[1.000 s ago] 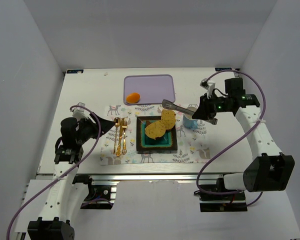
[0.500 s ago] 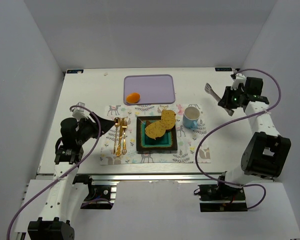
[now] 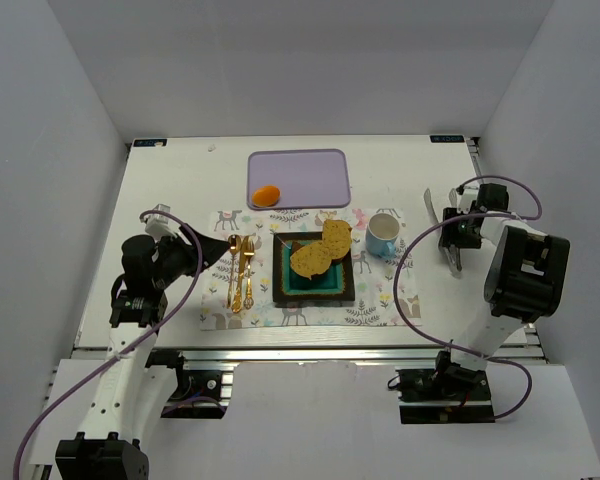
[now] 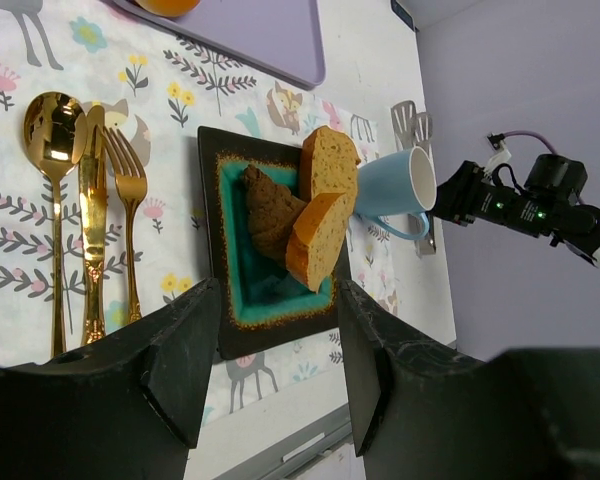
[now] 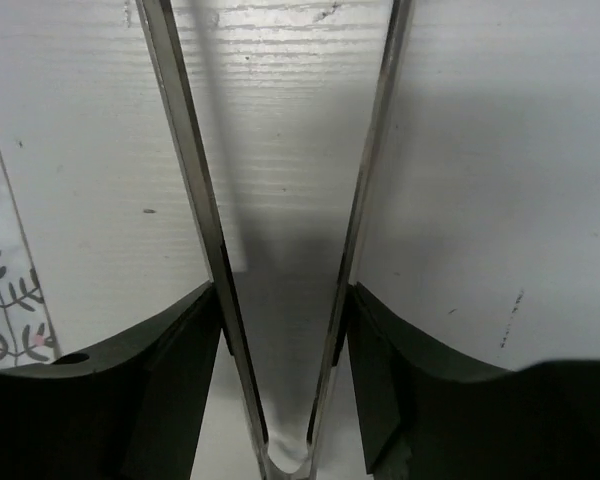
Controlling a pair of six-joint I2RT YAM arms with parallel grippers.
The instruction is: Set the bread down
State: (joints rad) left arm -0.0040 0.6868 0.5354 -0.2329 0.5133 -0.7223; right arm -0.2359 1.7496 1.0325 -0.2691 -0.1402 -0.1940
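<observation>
Two golden-tan bread slices (image 3: 310,260) (image 3: 336,235) lean together on the dark square plate (image 3: 282,290) with its teal centre. In the left wrist view a dark brown croissant-like roll (image 4: 270,205) lies beside the slices (image 4: 318,240) on that plate (image 4: 242,320). My left gripper (image 4: 278,290) stands open left of the placemat, aimed at the plate, with nothing in it. My right gripper (image 3: 448,225) is low over the bare table right of the placemat. Its fingers press on the two arms of metal tongs (image 5: 185,150), which are spread apart and hold nothing.
A blue cup (image 3: 382,234) stands right of the plate on the patterned placemat (image 3: 380,300). Gold cutlery (image 3: 240,270) lies left of the plate. Behind them a purple tray (image 3: 310,175) carries a small orange fruit (image 3: 267,194).
My right arm has swung from over the blue cup to the table's right side, taking the tongs along, and the tong arms now stand spread. Bread and left arm have not moved.
</observation>
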